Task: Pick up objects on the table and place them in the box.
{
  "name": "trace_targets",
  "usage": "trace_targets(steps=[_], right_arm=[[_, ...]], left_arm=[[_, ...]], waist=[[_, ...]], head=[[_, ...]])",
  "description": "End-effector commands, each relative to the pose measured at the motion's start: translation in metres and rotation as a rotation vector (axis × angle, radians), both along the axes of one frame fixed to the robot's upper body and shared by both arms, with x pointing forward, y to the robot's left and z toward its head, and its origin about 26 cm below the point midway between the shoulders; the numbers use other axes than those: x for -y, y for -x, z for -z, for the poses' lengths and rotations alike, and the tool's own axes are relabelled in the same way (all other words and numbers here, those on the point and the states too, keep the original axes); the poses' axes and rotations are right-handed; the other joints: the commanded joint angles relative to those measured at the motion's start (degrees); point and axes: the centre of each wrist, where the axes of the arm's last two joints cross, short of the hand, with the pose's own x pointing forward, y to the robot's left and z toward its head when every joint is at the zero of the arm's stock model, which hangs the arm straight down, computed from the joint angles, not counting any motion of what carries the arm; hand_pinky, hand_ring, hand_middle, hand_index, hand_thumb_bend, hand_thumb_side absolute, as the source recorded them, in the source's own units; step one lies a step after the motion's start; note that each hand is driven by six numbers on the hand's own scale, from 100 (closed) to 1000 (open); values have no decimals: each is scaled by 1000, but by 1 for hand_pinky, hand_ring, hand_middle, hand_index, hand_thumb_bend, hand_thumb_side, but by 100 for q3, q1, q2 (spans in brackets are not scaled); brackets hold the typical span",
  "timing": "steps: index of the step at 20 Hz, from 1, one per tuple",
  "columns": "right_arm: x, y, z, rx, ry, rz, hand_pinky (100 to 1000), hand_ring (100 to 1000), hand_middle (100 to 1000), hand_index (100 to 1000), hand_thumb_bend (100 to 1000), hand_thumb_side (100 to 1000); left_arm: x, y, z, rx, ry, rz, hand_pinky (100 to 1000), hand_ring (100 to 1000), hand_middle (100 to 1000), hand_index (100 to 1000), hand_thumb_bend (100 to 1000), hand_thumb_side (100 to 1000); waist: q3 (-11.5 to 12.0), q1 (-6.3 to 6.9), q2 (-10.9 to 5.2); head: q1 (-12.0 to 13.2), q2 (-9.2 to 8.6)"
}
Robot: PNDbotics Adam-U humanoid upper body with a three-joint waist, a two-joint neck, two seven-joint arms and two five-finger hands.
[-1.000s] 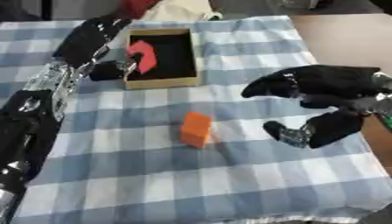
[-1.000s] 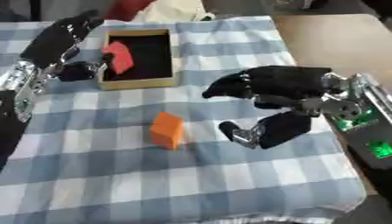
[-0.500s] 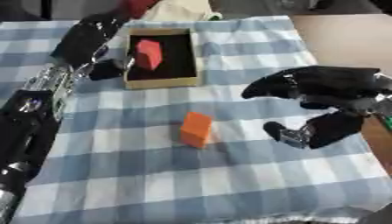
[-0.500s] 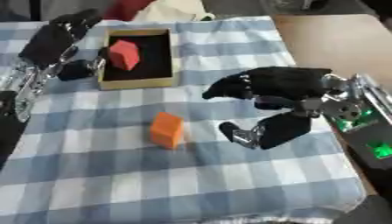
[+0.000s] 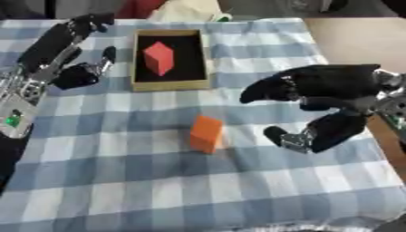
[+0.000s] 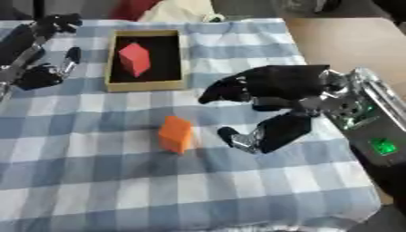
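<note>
Orange block [image 5: 206, 133] at 9 o'clock of my right robot hand [image 5: 319, 105], fingers apart, not touching, red block [image 5: 158, 58] in box [image 5: 170, 85], left robot hand [image 5: 73, 54] open beside it

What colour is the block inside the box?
Red; the block shows best in the left eye view.

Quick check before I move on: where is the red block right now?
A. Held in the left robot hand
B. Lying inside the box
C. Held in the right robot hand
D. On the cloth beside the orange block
B. The red block lies on the dark floor of the box, apart from both hands; the left robot hand is open beside the box, holding nothing.
</note>
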Motion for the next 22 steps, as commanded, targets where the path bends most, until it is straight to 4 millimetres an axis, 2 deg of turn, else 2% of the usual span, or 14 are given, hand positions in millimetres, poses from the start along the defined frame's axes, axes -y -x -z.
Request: trace_targets(steps=[1,7,9,13,22], right_arm=[[-4,1,-10,30,25,1,899,867,956,1000,100,912],[-25,-14,0,66,75,-12,891,880,976,1000,100,840],[-33,-21,5,83,96,-25,889,884,984,1000,138,817],[-45,-35,18,106,127,-34,887,889,994,1000,172,836],[-63,-62,44,117,147,-22,886,887,999,1000,179,880]], left_arm=[[-5,18,-30,-63,26,102,780,760,789,1000,100,831],[-1,44,-42,-210,56,221,768,746,776,1000,100,838],[2,48,-43,-234,54,248,765,741,771,1000,100,844],[6,53,-43,-266,45,285,761,737,770,1000,100,849],[10,55,-42,-311,34,319,758,734,771,1000,100,875]], waist=[[6,-10,-116],[56,-41,-145],[72,-42,-153],[99,-45,-159],[139,-39,-163]], head=[[-41,18],[-92,28],[-123,26],[-157,23],[-211,17]])
